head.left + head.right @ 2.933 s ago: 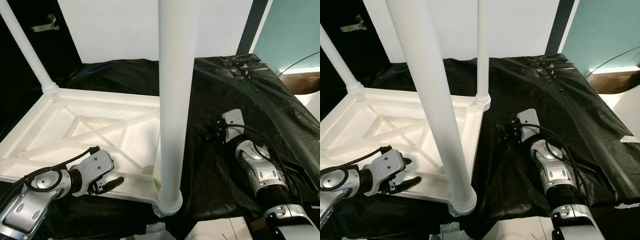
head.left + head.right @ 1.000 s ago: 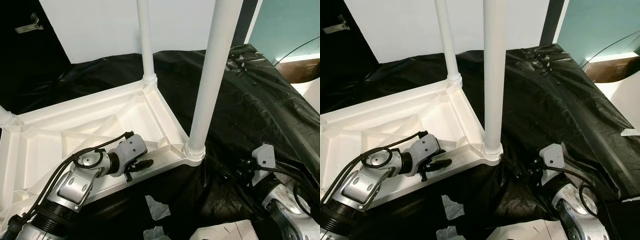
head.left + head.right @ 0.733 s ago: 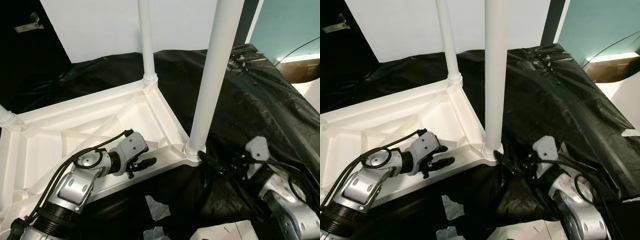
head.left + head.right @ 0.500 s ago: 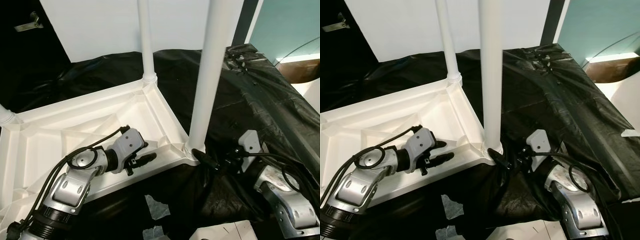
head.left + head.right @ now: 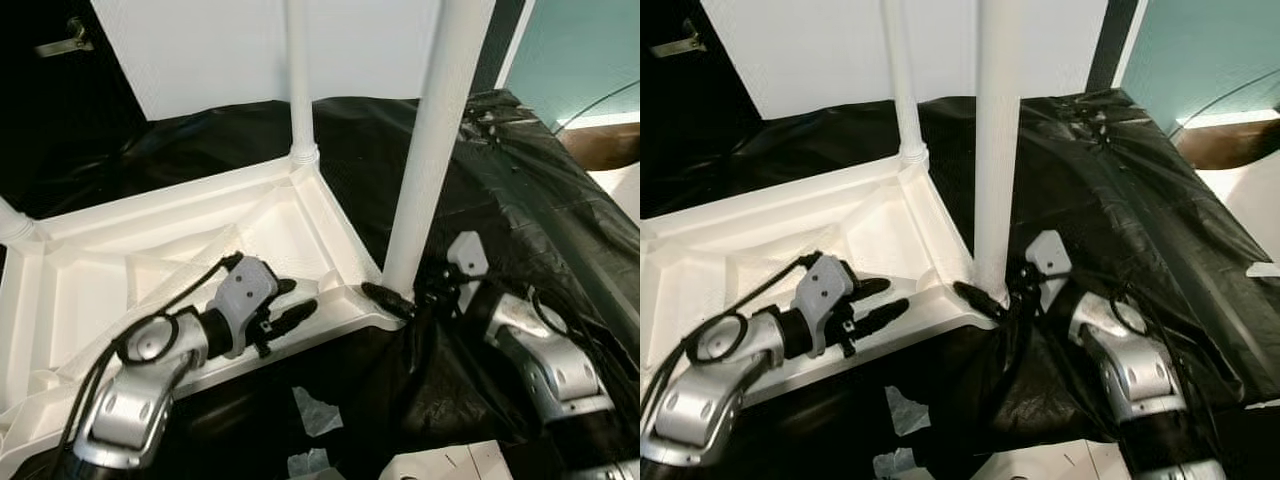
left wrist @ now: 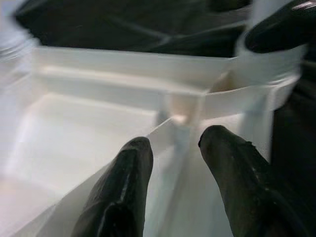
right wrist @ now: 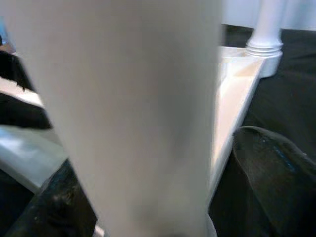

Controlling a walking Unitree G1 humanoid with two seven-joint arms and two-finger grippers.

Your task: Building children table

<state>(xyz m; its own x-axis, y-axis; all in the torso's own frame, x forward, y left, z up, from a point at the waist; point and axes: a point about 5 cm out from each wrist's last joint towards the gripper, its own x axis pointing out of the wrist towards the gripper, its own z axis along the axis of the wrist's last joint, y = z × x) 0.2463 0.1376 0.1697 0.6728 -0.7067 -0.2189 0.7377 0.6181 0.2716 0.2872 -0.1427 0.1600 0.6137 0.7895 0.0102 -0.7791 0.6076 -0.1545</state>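
You are seating the near leg (image 5: 432,150): right gripper (image 5: 990,293) jaws straddle its base, left gripper (image 5: 290,315) jaws open over the tabletop (image 5: 120,250) rib. Next, clamp and twist.

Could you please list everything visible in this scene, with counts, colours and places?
Upturned tabletop: one, white, ribbed underside up, on the black sheet.
Table legs: three in view, white, upright at the corners; the near one is between the right gripper's fingers.
Black sheet: one, black, crinkled, under everything.
Tape scraps: a few, pale, near edge.
Door handle: one, metal, far left.
Left gripper: black fingers open over the tabletop's near rim.
Right gripper: black fingers around the near leg's base.
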